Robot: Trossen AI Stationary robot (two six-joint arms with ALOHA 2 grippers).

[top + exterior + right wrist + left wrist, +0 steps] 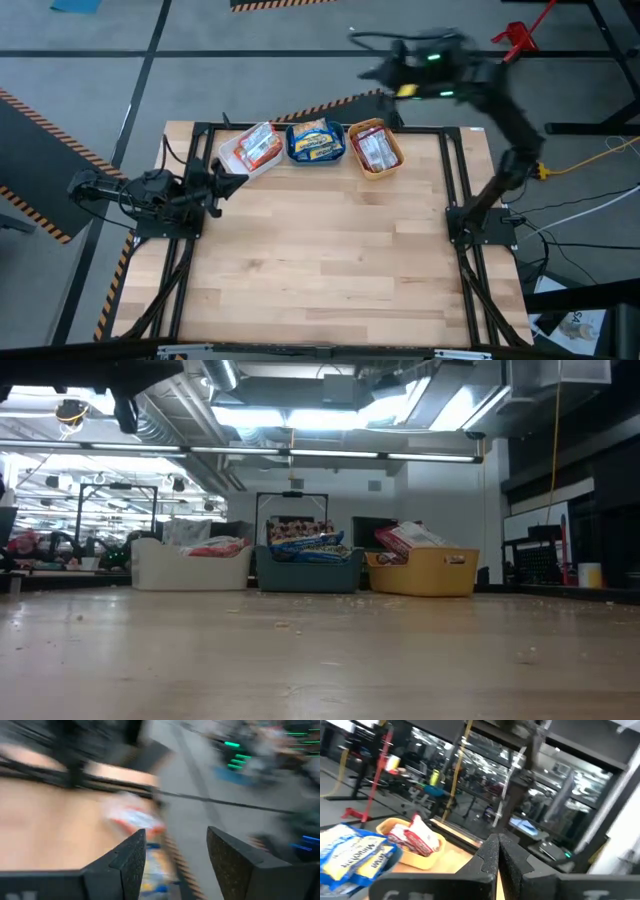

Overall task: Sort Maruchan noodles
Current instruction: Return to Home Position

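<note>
pale wooden table [330,260], viewed from above, with nothing lying loose on its near or middle boards. along the far edge, three bins sit side by side in a row running left to right: a white bin [229,160] on the left, a teal bin [316,157] in the middle and an orange bin [368,171] on the right. the maruchan noodles [316,140] are all inside these bins. orange packets [260,148] are in the white one, blue-white packets in the teal one and red packets [378,150] in the orange one, some standing up above the rims.

the right gripper [176,831] is raised high above the far edge, over and just beyond the orange bin. its fingers are partly open with nothing between them. the left gripper [498,840] is folded low at the table's left side, just near of the white bin, with its fingers pressed together and empty.

as i read it, sorting is finished and only the retreat remains. the packets lie below and near of the right gripper, so i would lift clear and swing it right and near, toward its base, away from the row.
</note>
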